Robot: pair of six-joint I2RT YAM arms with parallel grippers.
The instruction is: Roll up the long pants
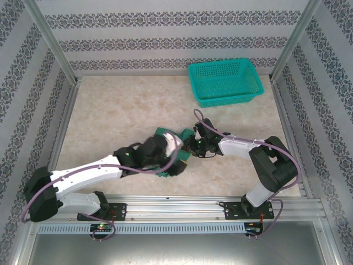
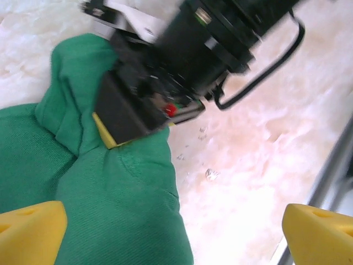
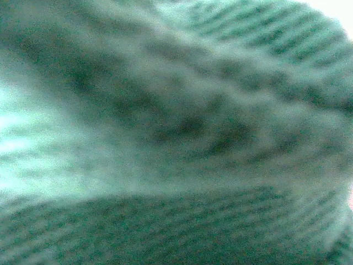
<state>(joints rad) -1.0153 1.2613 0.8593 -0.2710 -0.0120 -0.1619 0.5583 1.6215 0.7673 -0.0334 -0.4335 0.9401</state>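
**Left gripper**: jaws spread wide, holding nothing. Its two yellow fingertips sit at the lower corners of the left wrist view, one over green cloth, the other over bare surface.

**Right gripper**: jaws set close together and buried in a raised fold of the long pants, which bunch up around them. One yellow finger shows at the cloth line, and a red spot marks the black housing above it. In the right wrist view, blurred green weave lies close against the lens.

**Top external view:** both wrists meet in the nearer half of the surface. The long pants lie beneath them as a compact dark green bundle, mostly covered by the two arms, with edges showing on either side.

**Surroundings:** the surface is pale and marbled. A teal mesh basket stands at the far right, well apart from the bundle. Patterned walls close the cell on three sides.
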